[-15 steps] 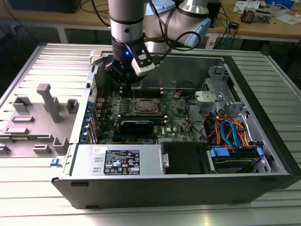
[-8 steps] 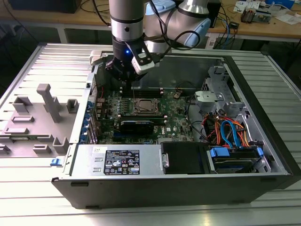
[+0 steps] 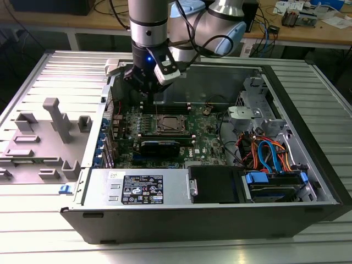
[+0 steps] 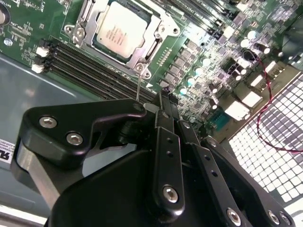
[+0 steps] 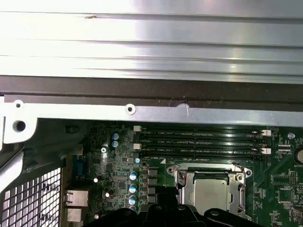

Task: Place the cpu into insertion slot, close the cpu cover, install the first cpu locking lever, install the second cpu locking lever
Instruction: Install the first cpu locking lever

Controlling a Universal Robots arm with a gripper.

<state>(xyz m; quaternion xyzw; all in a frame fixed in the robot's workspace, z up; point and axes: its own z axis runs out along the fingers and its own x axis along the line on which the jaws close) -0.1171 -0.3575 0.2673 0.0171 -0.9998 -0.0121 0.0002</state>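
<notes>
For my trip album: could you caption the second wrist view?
End effector above the motherboard, near the cpu seated in the insertion slot, cpu cover framing it.

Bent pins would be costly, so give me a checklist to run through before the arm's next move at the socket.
1. Seating of the cpu, flat and square: ok.
2. Closing of the cpu cover, lying down around the chip: ok.
3. Latching of the locking lever: not ok; it rises from the cover's corner toward the gripper.
4. Hold on that lever: cannot tell.
</notes>
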